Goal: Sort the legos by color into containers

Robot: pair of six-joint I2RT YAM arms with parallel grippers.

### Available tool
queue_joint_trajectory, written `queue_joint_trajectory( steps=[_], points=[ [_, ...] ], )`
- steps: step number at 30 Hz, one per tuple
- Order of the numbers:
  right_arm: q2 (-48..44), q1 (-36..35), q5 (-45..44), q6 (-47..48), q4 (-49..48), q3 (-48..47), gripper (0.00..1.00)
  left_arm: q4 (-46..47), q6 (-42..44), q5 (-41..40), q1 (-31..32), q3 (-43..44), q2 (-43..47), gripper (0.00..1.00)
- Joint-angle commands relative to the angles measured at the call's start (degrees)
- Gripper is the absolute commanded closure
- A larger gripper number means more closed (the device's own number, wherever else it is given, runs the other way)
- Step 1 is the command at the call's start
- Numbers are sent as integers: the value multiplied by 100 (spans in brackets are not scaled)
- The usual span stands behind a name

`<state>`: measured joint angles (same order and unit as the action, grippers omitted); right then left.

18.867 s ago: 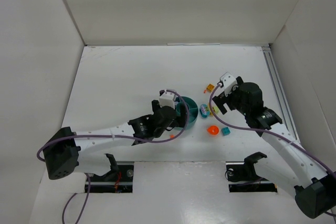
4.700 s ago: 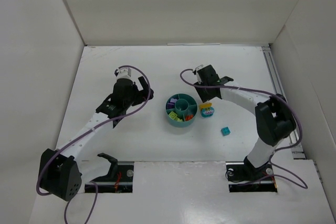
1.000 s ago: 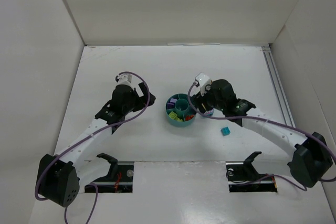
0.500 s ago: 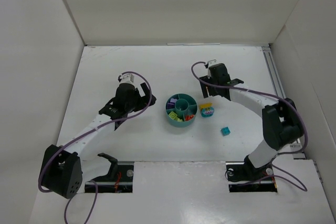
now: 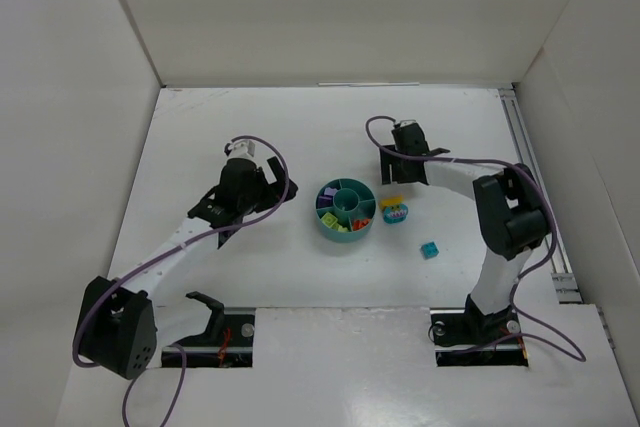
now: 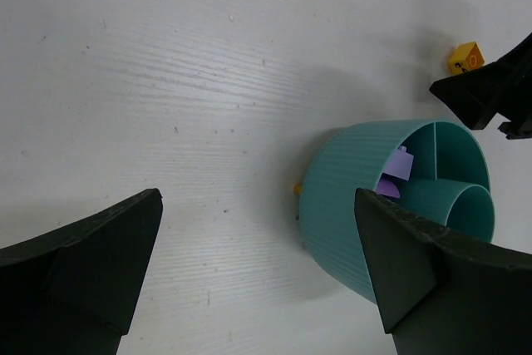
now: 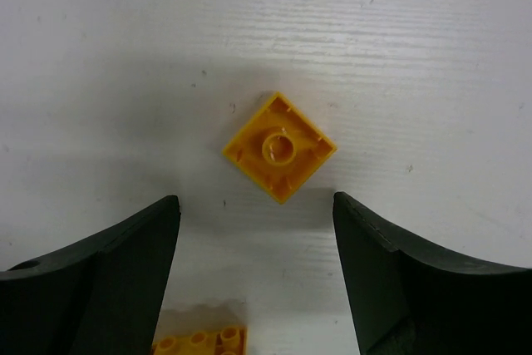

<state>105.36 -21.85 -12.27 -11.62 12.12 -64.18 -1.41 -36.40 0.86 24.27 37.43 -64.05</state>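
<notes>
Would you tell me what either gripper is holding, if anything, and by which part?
Nothing: left gripper and right gripper are both open; the yellow brick lies untouched.

1. Round dish (image 6: 349, 205): teal throughout; outer wall finely ribbed.
2. Dish contents: purple bricks (image 5: 327, 193), yellow-green bricks (image 5: 341, 227), orange-red bricks (image 5: 361, 221).
3. Square brick (image 7: 279, 147): uniform yellow-orange.
4. Second brick (image 7: 199, 341) at the lower edge of the right wrist view: same yellow-orange.
5. Loose brick (image 5: 430, 249): teal.
6. Tabletop (image 7: 432, 31): white, with faint streaks and small dark specks.
7. Left tool (image 6: 258, 205) and right tool (image 7: 256, 201): black.
8. Arm cables (image 5: 280, 169): purple.
</notes>
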Motion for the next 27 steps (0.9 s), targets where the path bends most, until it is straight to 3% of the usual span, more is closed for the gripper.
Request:
queue_joint_trajectory(
  steps=[1,7,11,16,24,27],
  points=[
    [194,119,-144,-253,-430,-279,22,150,-77,71,-37,89,191,0],
    [494,172,-197,-253,-482,-551,25,150,-78,72,-37,36,367,0],
    [547,172,-337,-306,-482,-551,34,203,-78,125,-37,-16,481,0],
    [310,172,-337,-306,-482,-412,52,203,-130,125,-37,-69,534,0],
    [-911,-319,-469,976,-676,-104,53,272,-69,361,-37,-121,718,0],
    [-1421,-391,125,1617,-807,63,53,386,54,502,-37,-174,771,0]
  ],
)
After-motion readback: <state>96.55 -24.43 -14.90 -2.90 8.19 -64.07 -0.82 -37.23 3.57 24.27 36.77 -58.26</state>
